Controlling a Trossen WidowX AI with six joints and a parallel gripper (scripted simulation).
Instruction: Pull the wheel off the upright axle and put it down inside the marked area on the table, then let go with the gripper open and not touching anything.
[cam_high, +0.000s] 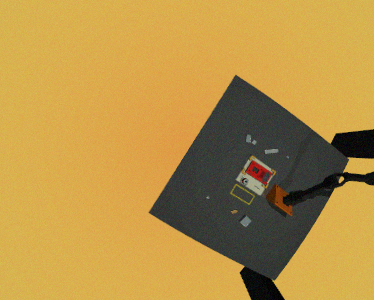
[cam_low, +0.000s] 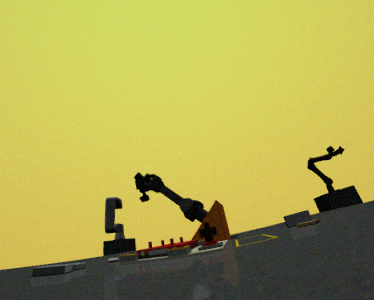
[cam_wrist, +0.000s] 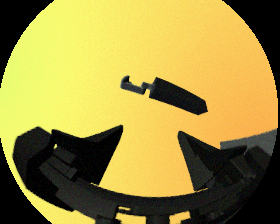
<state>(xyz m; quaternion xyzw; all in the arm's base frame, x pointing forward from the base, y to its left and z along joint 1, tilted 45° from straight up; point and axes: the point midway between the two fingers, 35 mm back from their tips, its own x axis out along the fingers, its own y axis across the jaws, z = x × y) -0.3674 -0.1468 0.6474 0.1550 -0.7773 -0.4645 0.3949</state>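
Yellow backdrop, one dark table (cam_high: 200, 185) (cam_low: 310, 260) | one claw (cam_wrist: 151, 131): spread wide, holding nothing | one yellow-outlined area (cam_high: 236, 198) (cam_low: 256, 243)

Robot workspace; several arms (cam_low: 172, 195) around dark tabletop (cam_high: 200, 185) (cam_low: 300, 260).

Finished in dark grey: table top (cam_high: 200, 170) (cam_low: 300, 262). In off-white — base board (cam_high: 254, 187) (cam_low: 219, 247); in plain red — raised panel (cam_high: 254, 168) (cam_low: 167, 245). In orange: wedge-shaped block (cam_high: 275, 198) (cam_low: 218, 222). Outlined in yellow, with dark grey inside: marked area (cam_high: 241, 199) (cam_low: 237, 244). Graded from yellow to orange in top view: background (cam_high: 75, 150).
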